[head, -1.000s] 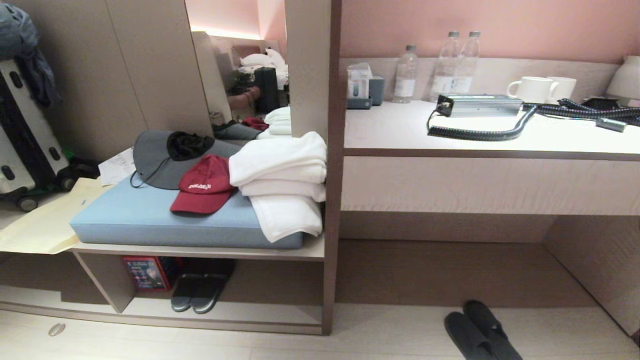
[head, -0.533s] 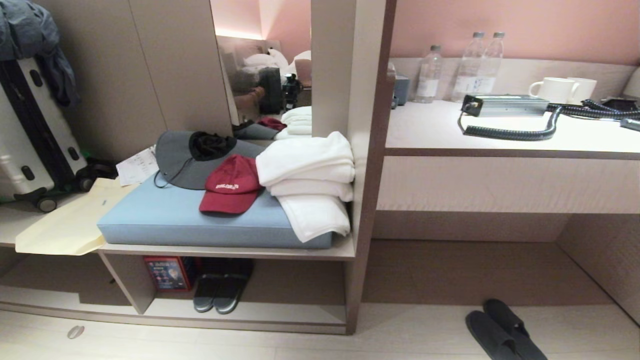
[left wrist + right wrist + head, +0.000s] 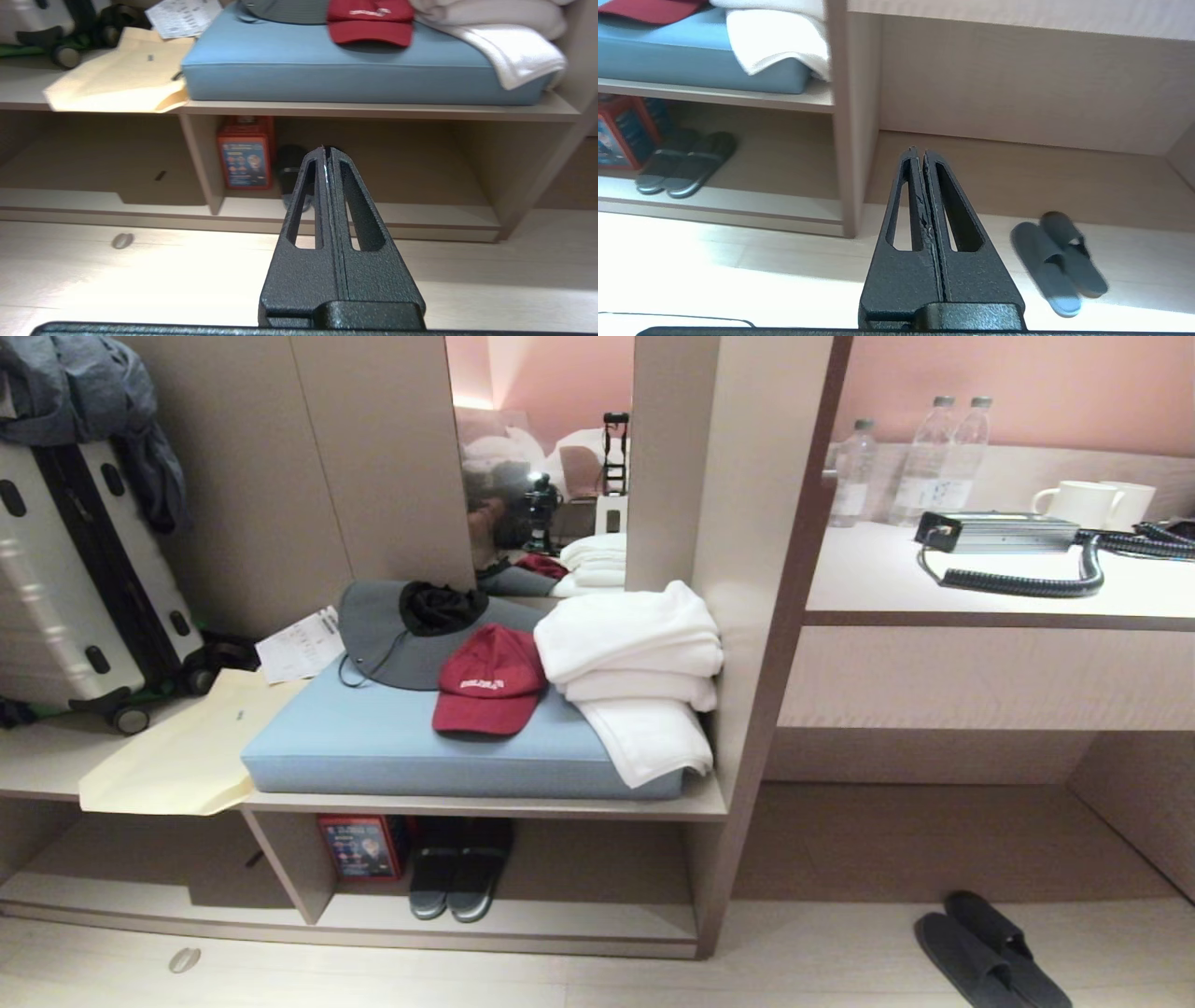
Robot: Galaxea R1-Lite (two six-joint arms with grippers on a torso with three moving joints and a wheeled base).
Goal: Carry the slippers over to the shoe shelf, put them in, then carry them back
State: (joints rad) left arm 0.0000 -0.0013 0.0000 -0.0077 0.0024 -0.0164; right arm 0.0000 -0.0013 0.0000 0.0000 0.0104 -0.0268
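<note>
Grey-blue slippers (image 3: 991, 952) on open floor (just outside shelf (image 3: 523, 919) edge).

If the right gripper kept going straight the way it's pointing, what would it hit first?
Probably nothing soon. The right gripper, fingers shut and empty, points into the open recess under the desk, just beside the upright panel. Depth is unclear; the recess floor or back wall would likely come first.
</note>
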